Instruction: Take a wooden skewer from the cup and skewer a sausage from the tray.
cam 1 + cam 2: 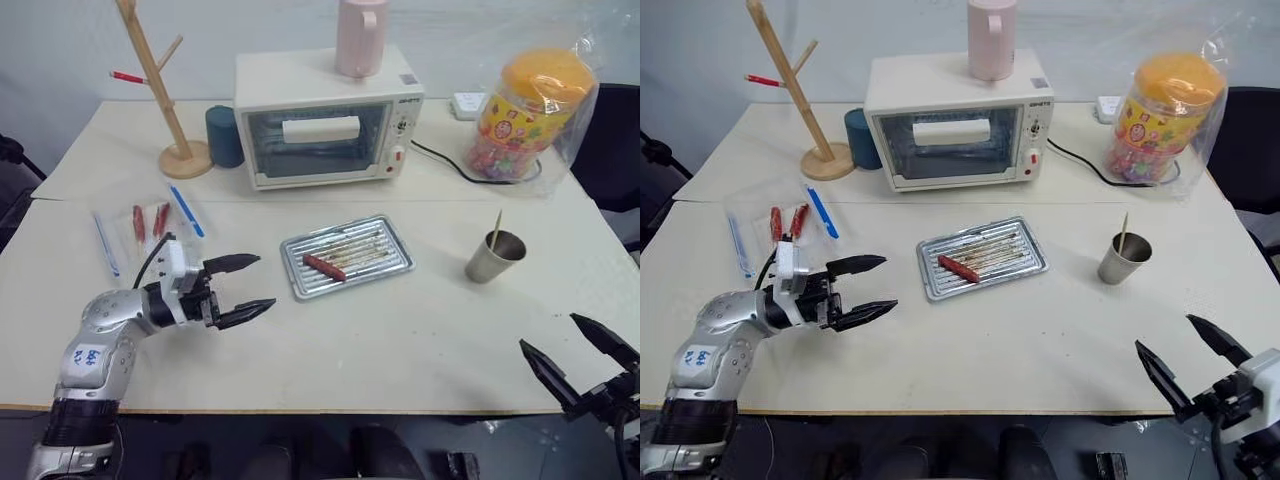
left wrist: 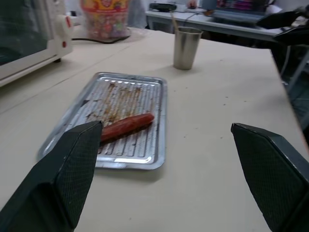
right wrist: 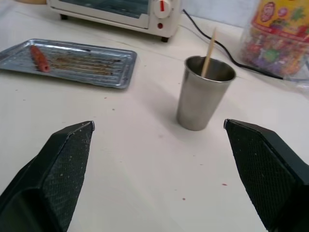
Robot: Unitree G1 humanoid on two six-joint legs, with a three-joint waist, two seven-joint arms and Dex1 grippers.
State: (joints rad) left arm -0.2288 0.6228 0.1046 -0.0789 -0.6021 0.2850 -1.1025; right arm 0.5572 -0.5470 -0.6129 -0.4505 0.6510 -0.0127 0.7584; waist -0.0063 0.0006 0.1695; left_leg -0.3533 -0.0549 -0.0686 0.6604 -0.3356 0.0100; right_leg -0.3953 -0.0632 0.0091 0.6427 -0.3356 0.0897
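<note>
— So, where's everything on the worktop [image 1: 330, 340]?
— Sausage [image 1: 324, 267] lies in the tray [image 1: 390, 250] at centre; wooden skewer [image 1: 494, 230] stands in the steel cup [image 1: 494, 257] at three o'clock.
— Claws?
— Left claw [image 1: 245, 287] and right claw [image 1: 578, 352] both gape wide, empty.

light: bright, even, overhead | shadows: soft and short beside the cup [image 1: 494, 257] and tray [image 1: 347, 257] | glare: pale table [image 1: 400, 340] washes out, tray rim glints | focus: near tool fingers [image 2: 63, 179] slightly soft
</note>
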